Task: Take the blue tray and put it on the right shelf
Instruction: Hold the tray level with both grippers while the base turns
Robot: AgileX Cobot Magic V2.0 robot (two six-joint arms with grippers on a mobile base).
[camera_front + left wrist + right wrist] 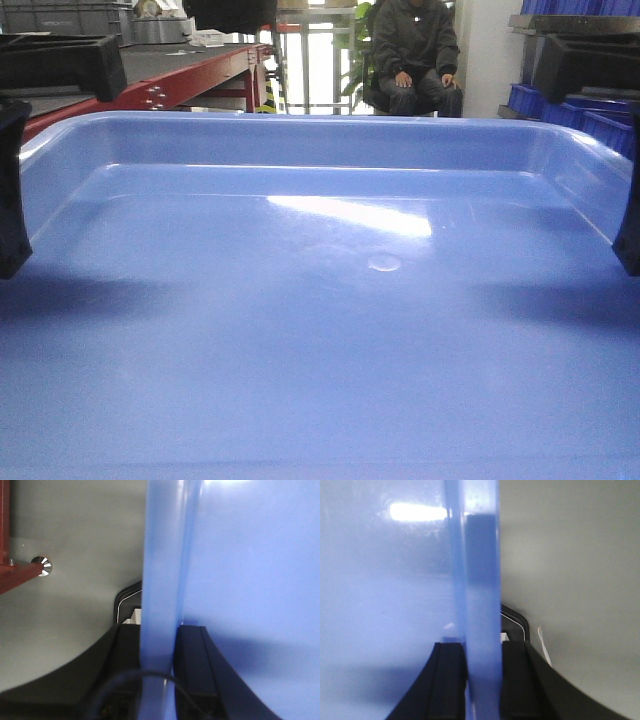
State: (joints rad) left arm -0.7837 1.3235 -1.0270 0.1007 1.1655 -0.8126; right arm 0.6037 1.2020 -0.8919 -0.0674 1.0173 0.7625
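The blue tray [320, 330] fills almost the whole front view, level, glossy, with a small round mark at its centre. My left gripper [12, 190] is shut on its left rim and my right gripper [630, 225] on its right rim. In the left wrist view the rim [160, 570] runs upright between the two black fingers of the left gripper [160, 632]. The right wrist view shows the same: the rim [480, 570] pinched in the right gripper [482, 647]. The right shelf [575, 22] shows as a grey metal ledge at the top right, partly behind my right arm.
A red-framed table [190, 70] with a dark top stands at the back left. A person [415, 55] sits at the back centre. Dark-blue bins [590, 110] sit at the far right under the shelf. Grey floor [70, 530] and a red frame end [20, 572] lie below the tray.
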